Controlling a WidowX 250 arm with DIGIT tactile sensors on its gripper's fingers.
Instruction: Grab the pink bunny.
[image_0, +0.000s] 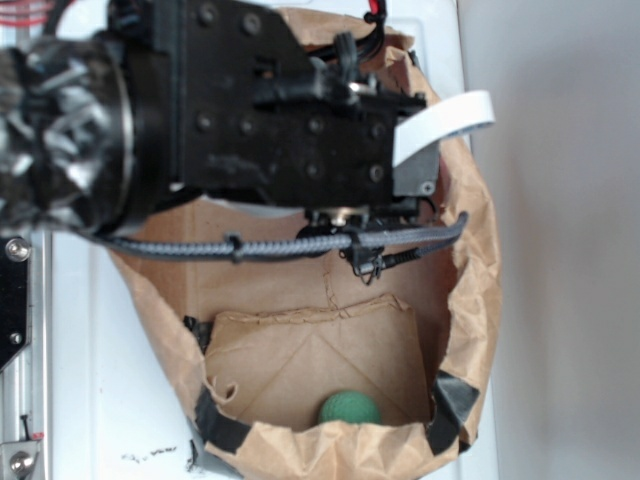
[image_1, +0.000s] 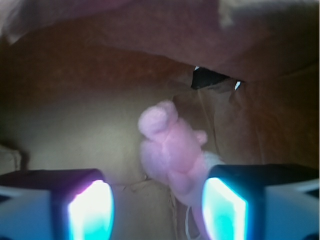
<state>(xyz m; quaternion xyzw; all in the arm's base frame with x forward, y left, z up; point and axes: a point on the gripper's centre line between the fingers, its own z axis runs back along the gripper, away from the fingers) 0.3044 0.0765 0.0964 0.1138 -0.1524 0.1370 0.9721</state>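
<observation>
**Open gripper poised over a soft pink bunny inside a paper bag**

In the wrist view, the gripper (image_1: 157, 207) fills the bottom of the frame with its two fingers spread apart, their inner pads (image_1: 90, 210) glowing bluish-white. Nothing is held between them. The pink bunny (image_1: 172, 152) lies in the centre of the frame, its lower body reaching down into the gap and sitting close to the right-hand finger, while its rounded top points toward the upper left. It rests on the brown floor of a paper bag (image_1: 75, 120).

The bunny looks light, plush and squashy, so it should compress under the fingers rather than slip; the plump middle of the body seems the safest place to close on. It is pale pink and fuzzy, with a thin white string trailing below it.

In the exterior view, the black arm hides the bunny, and a green ball (image_0: 349, 407) sits at the bottom of the frame inside the bag.
</observation>
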